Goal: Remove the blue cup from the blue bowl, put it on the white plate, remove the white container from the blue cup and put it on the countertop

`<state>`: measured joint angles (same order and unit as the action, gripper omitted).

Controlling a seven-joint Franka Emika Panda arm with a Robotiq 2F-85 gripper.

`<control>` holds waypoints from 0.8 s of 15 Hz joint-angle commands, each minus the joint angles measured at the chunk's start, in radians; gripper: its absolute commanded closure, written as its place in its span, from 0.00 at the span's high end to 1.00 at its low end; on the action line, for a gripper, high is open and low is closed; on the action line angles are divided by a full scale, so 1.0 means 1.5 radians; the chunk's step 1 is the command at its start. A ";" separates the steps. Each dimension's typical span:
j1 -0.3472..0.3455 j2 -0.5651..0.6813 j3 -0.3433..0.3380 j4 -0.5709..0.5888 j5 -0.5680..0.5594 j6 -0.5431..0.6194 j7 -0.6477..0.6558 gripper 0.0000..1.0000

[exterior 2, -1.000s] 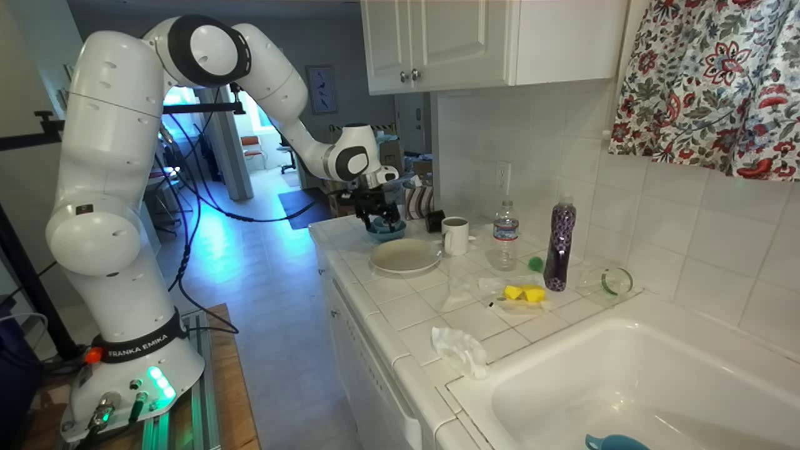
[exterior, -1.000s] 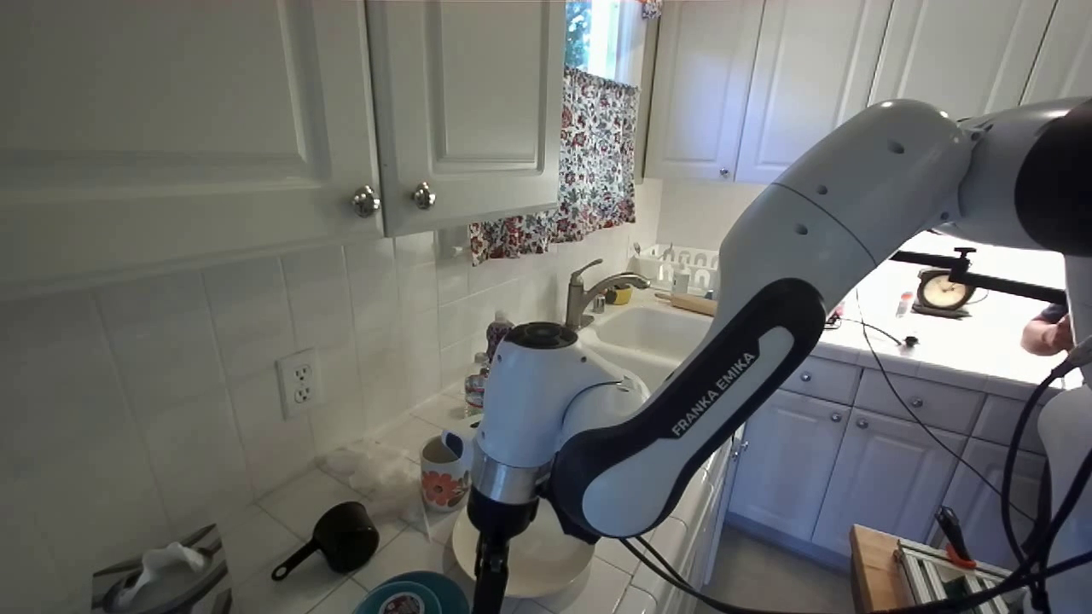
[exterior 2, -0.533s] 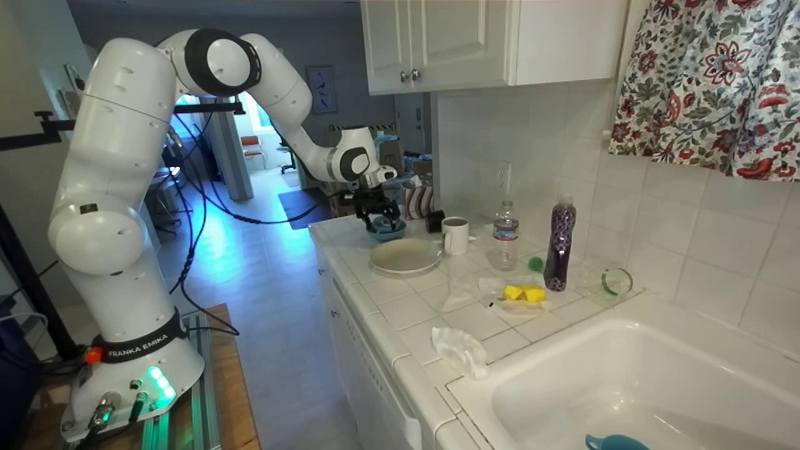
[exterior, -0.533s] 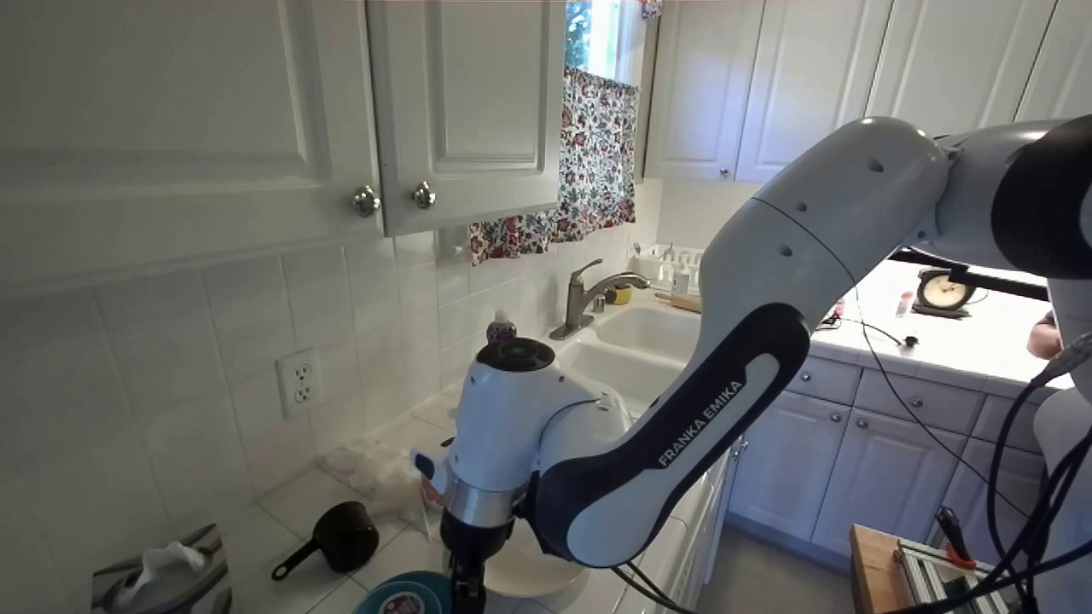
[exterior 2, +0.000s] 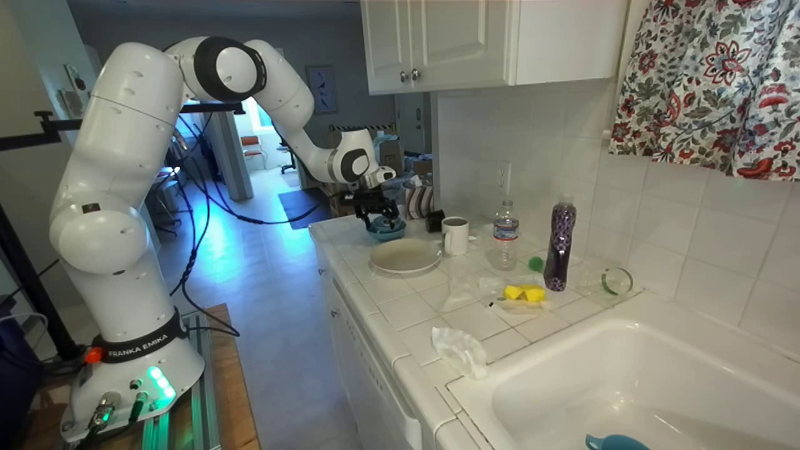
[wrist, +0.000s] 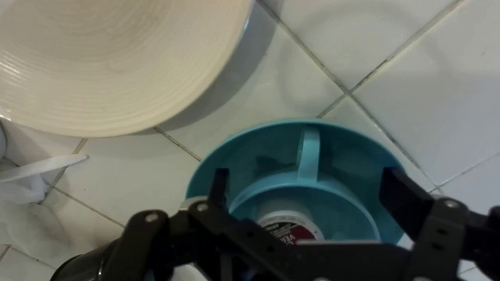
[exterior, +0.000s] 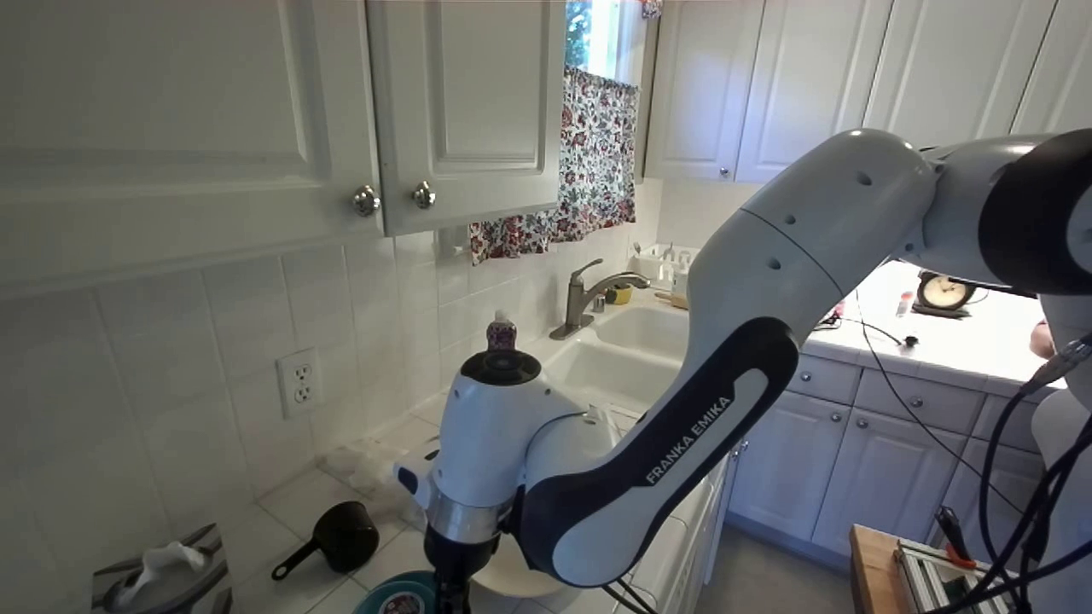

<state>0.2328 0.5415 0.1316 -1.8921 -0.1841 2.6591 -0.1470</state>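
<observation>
The blue cup (wrist: 340,214) stands in the blue bowl (wrist: 250,164), its handle towards the plate side in the wrist view. The white container (wrist: 289,228), with a red and black label on its lid, is inside the cup. My gripper (wrist: 307,187) is open, one finger on each side of the cup, above the bowl; nothing is between the fingers that they touch visibly. In an exterior view the gripper (exterior 2: 378,215) is over the bowl (exterior 2: 387,234). The white plate (wrist: 117,78) lies beside the bowl on the tiled countertop (wrist: 449,117).
A black pot (exterior: 345,537) and a white mug (exterior 2: 455,236) stand near the bowl and plate. A water bottle (exterior 2: 505,234), a purple bottle (exterior 2: 560,244), a yellow sponge (exterior 2: 525,293) and crumpled paper (exterior 2: 459,350) are towards the sink (exterior 2: 475,400).
In an exterior view my arm has moved left and down, closer to the bowl, and now covers the mug and more of the plate. The cup and bowl have not visibly moved.
</observation>
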 commanded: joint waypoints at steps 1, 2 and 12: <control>0.000 0.020 -0.001 0.026 -0.007 -0.007 -0.002 0.96; 0.000 0.021 0.000 0.028 -0.006 -0.007 -0.001 0.92; -0.004 0.029 0.000 0.026 0.003 -0.005 0.008 0.68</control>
<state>0.2289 0.5699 0.1315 -1.8736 -0.1831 2.6593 -0.1449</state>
